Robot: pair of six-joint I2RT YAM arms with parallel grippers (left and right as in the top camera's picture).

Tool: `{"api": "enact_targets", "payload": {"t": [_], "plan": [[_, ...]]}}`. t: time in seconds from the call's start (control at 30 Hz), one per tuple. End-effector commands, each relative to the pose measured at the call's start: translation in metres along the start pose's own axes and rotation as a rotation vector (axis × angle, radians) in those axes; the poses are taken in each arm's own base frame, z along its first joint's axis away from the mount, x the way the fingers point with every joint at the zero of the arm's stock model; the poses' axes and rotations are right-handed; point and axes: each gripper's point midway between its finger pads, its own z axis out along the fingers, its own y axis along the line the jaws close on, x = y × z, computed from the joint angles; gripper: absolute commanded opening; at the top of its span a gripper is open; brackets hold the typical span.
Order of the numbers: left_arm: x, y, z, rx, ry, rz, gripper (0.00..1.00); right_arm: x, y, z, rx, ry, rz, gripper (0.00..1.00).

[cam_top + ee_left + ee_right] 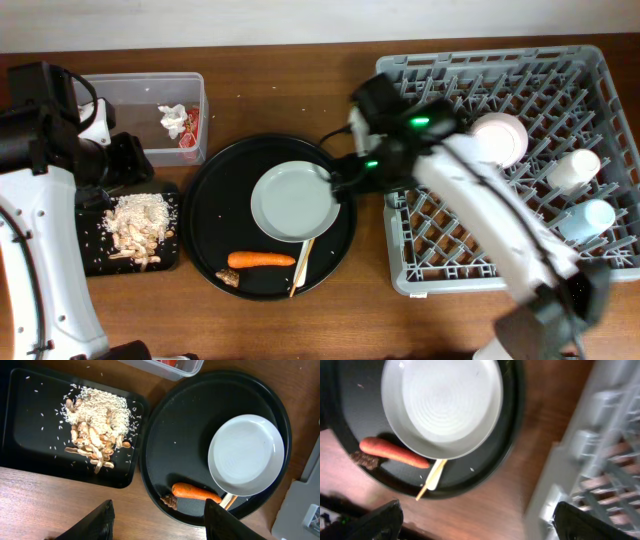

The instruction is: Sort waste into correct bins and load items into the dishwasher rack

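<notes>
Mostly plastic on a wood-grain table (300, 90)
White plate (292, 200) glossy, round black tray (225, 215) shiny, grey rack (480, 58) matt plastic, tub (120, 105) clear plastic.

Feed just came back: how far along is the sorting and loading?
Done: tissue and wrapper in the clear tub, rice scraps on the black tray, bowl, pale cup and blue cup in the rack. In hand: nothing; the right tool is open near the plate. Remaining: plate, carrot, stick and a brown scrap on the round tray.
</notes>
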Motion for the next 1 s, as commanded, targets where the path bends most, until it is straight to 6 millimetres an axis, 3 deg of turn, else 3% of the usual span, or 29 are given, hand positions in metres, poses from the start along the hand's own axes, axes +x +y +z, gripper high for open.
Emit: {"api": "enact_targets", "payload": {"t": [0.0, 0.1, 0.17, 0.23, 0.33, 0.4, 0.43, 0.47, 0.57, 0.63, 0.67, 0.73, 0.83, 0.9, 0.97], "plan": [[0.000, -0.003, -0.001, 0.023, -0.002, -0.005, 0.57, -0.001, 0.003, 0.053, 0.087, 0.076, 0.166, 0.94], [-0.001, -0.003, 0.000, 0.023, -0.004, -0.004, 0.57, -0.001, 0.006, 0.105, 0.123, 0.141, 0.226, 0.80], [-0.001, -0.003, 0.000, 0.023, -0.005, -0.004, 0.57, 0.001, 0.001, 0.128, 0.146, 0.174, 0.262, 0.71], [-0.001, -0.003, 0.000, 0.023, -0.005, -0.004, 0.57, 0.005, -0.004, 0.145, 0.170, 0.207, 0.283, 0.69], [-0.001, -0.003, 0.000, 0.023, -0.005, -0.004, 0.57, 0.011, -0.010, 0.162, 0.196, 0.246, 0.300, 0.60], [-0.001, -0.003, 0.000, 0.023, -0.005, -0.004, 0.57, 0.013, -0.011, 0.165, 0.200, 0.254, 0.305, 0.32], [-0.001, -0.003, 0.000, 0.023, -0.004, -0.004, 0.57, 0.012, -0.011, 0.164, 0.196, 0.254, 0.306, 0.12], [-0.001, -0.003, 0.000, 0.023, -0.004, -0.004, 0.57, 0.012, -0.011, 0.164, 0.196, 0.254, 0.306, 0.04], [-0.001, -0.003, 0.000, 0.023, -0.004, -0.004, 0.57, 0.006, -0.007, 0.158, 0.183, 0.231, 0.302, 0.04], [-0.001, -0.003, 0.000, 0.023, -0.004, -0.004, 0.57, -0.011, 0.000, 0.138, 0.154, 0.176, 0.285, 0.04], [-0.001, -0.003, 0.000, 0.023, -0.002, -0.005, 0.57, -0.032, 0.000, 0.103, 0.139, 0.094, 0.274, 0.04], [-0.001, -0.003, 0.000, 0.023, -0.002, -0.005, 0.57, -0.064, -0.023, 0.014, 0.212, -0.110, 0.243, 0.04], [-0.001, -0.003, 0.000, 0.023, -0.003, -0.005, 0.57, -0.080, -0.072, -0.096, 0.435, -0.378, 0.157, 0.04], [-0.001, -0.003, 0.000, 0.023, -0.005, -0.004, 0.57, -0.075, -0.133, -0.175, 0.831, -0.549, 0.187, 0.04], [-0.001, -0.003, 0.000, 0.023, -0.005, -0.004, 0.57, -0.069, -0.166, -0.209, 1.072, -0.600, 0.245, 0.04]]}}
